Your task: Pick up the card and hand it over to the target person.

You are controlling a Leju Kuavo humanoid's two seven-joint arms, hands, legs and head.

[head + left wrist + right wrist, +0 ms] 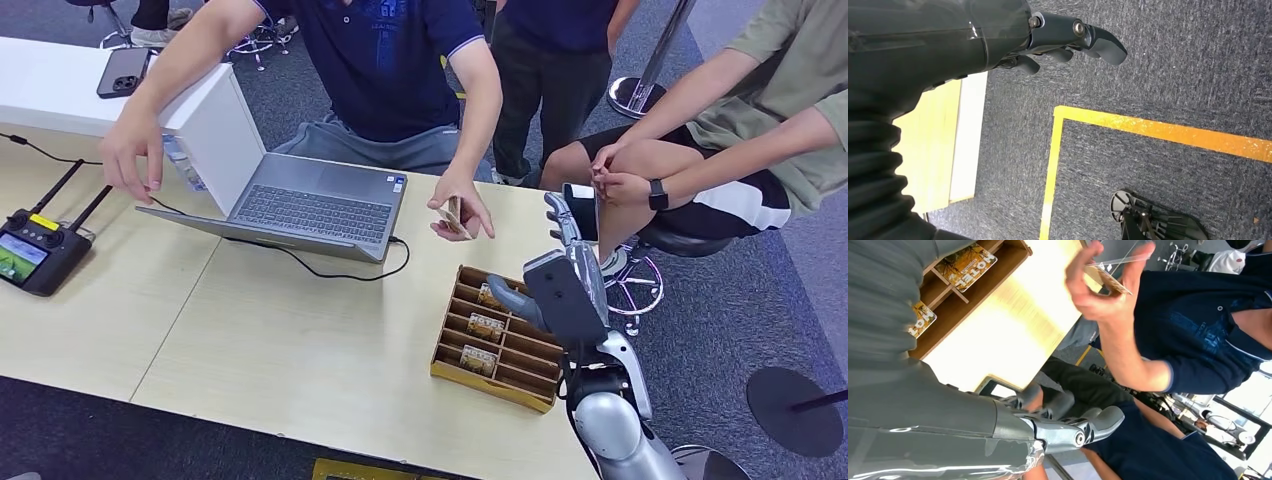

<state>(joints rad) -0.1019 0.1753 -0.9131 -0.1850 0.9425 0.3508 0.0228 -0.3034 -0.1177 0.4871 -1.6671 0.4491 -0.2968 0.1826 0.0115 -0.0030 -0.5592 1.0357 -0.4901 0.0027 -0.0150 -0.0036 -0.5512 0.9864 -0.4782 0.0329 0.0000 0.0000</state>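
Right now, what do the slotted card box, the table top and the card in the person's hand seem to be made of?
The card box looks like thin unfinished wood or brown board: matte, with slim flat dividers. The table top seems pale wood-grain laminate with a smooth, slightly glossy face and faint seams. The card in the person's hand looks like printed card or plastic, thin and stiff; which one is unclear.

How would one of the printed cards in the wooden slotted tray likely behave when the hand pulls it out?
The yellow printed card stands thin and upright in the brown wooden slotted tray, so it is probably light and stiff. Its face looks glossy, so possibly slippery. The dividers leave little room for fingers, so gripping may be awkward.
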